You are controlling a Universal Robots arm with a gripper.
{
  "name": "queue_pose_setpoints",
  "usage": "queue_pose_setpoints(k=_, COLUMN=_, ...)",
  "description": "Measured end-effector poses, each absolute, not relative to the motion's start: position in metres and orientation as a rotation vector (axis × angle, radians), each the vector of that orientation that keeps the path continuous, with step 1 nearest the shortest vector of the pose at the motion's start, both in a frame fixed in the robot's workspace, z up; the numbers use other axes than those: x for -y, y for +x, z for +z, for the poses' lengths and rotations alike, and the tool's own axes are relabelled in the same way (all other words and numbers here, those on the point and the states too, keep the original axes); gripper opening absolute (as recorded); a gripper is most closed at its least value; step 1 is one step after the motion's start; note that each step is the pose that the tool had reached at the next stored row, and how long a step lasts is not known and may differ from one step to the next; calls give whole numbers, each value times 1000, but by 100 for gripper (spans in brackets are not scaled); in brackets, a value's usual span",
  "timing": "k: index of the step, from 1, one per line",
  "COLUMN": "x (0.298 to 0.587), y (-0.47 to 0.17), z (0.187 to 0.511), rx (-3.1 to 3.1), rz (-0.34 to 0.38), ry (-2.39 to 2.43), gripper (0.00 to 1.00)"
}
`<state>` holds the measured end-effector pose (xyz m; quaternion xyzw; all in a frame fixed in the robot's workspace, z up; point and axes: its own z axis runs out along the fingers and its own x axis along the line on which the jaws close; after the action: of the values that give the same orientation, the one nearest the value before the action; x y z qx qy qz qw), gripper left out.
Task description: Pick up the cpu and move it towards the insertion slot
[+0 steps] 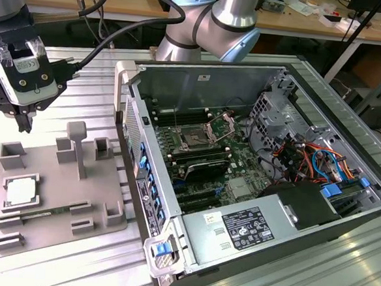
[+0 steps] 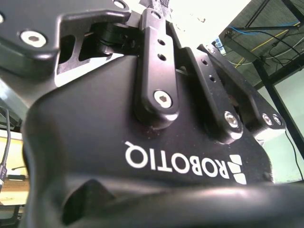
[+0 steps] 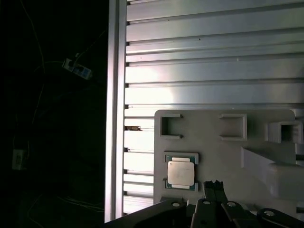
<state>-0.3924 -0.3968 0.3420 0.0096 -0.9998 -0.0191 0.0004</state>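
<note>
The cpu (image 1: 22,192), a small silvery square chip, lies flat in a recess of the grey tray (image 1: 47,234) at the exterior view's left. My gripper (image 1: 27,126) hangs above the tray's far left corner, well clear of the chip, with its fingers together and nothing between them. In the first wrist view the cpu (image 3: 181,172) sits on the tray (image 3: 213,147), just beside my dark gripper (image 3: 214,184). The insertion slot (image 1: 195,141), a square socket with its silver bracket raised, sits on the green board inside the open computer case, to the exterior view's right of the tray.
Raised blocks and a tall post (image 1: 79,148) stand on the tray between the gripper and the case. The case's side wall (image 1: 140,159) rises between tray and board. Memory slots, cables (image 1: 313,161) and a power supply (image 1: 250,229) crowd the case. All rests on a ribbed aluminium table (image 1: 83,83).
</note>
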Motion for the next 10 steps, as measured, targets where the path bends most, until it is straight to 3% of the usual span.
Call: queue_pose_setpoints(k=10, x=397, y=-392, z=340, rx=3140, rz=-60, ry=30, gripper=11)
